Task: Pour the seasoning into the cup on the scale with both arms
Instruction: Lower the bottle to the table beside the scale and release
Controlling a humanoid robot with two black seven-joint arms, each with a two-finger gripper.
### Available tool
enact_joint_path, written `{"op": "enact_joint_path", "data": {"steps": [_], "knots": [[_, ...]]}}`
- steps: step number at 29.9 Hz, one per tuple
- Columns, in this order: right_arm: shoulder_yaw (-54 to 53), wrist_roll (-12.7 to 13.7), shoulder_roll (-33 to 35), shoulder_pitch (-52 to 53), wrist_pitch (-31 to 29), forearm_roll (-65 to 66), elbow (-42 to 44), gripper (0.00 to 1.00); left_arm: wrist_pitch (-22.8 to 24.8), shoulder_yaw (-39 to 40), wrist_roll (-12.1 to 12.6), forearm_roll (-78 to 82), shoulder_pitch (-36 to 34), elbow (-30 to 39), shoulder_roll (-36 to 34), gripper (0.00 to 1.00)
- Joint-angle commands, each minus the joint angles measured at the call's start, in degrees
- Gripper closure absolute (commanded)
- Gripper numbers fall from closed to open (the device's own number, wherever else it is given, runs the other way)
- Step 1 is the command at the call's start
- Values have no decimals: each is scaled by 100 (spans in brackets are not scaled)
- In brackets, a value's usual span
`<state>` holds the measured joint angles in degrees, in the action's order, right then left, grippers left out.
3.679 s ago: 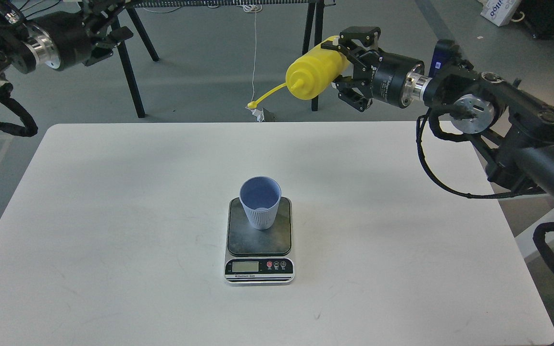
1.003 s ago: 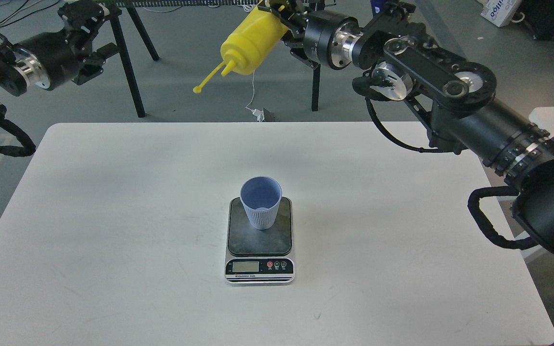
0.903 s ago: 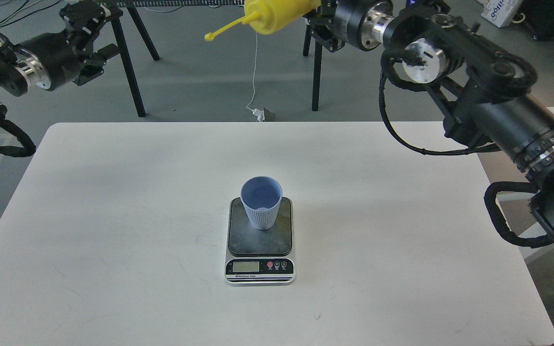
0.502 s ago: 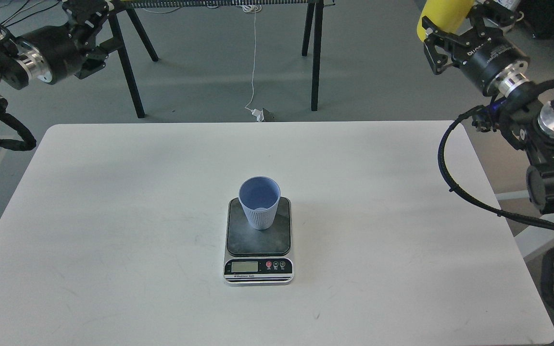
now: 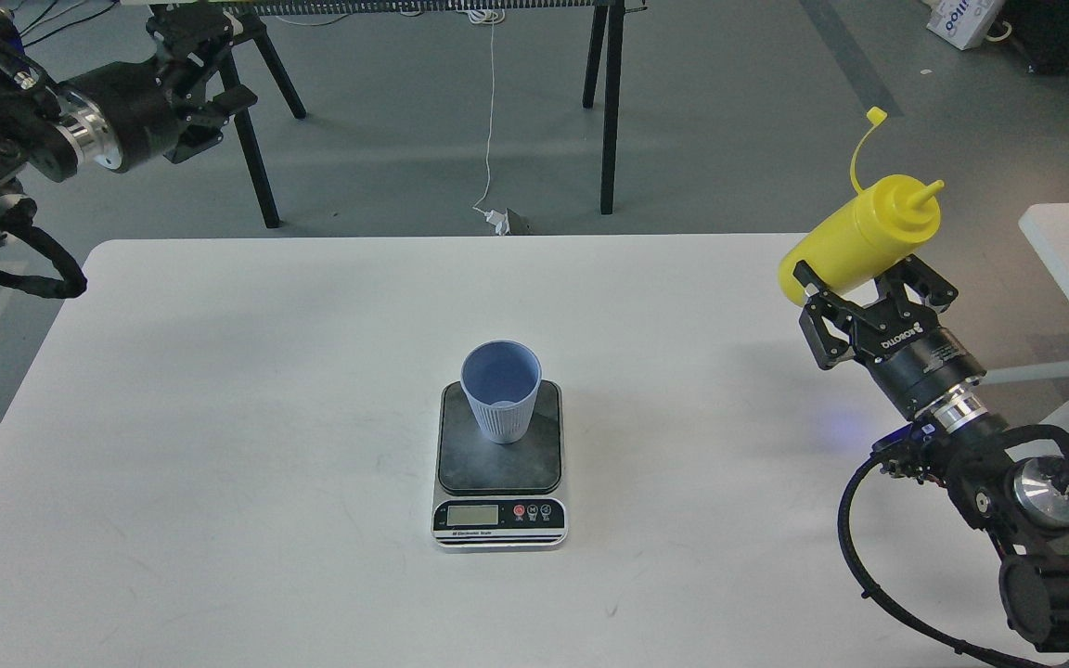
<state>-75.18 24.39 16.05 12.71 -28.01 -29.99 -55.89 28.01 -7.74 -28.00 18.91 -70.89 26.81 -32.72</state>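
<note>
We see the seasoning bottle (image 5: 855, 243) clamped in our right gripper (image 5: 869, 301) at the bench's right edge, nozzle tilted up. The cup (image 5: 501, 391) stands on the scale (image 5: 499, 464) mid-bench. Our left gripper (image 5: 203, 65) hangs beyond the far-left corner; it is wide open.

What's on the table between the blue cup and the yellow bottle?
Nothing. In the head view, only bare white table lies between the cup on the scale and the bottle in the right hand.
</note>
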Motion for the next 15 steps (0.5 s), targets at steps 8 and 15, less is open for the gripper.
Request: {"op": "enact_joint_path", "data": {"steps": [8, 15], "knots": [[618, -110, -506, -357, 1, 46, 474, 84, -1, 9, 0, 34, 93, 0, 3, 11], [900, -251, -717, -392, 1, 116, 553, 84, -1, 9, 0, 34, 84, 0, 3, 11]]}}
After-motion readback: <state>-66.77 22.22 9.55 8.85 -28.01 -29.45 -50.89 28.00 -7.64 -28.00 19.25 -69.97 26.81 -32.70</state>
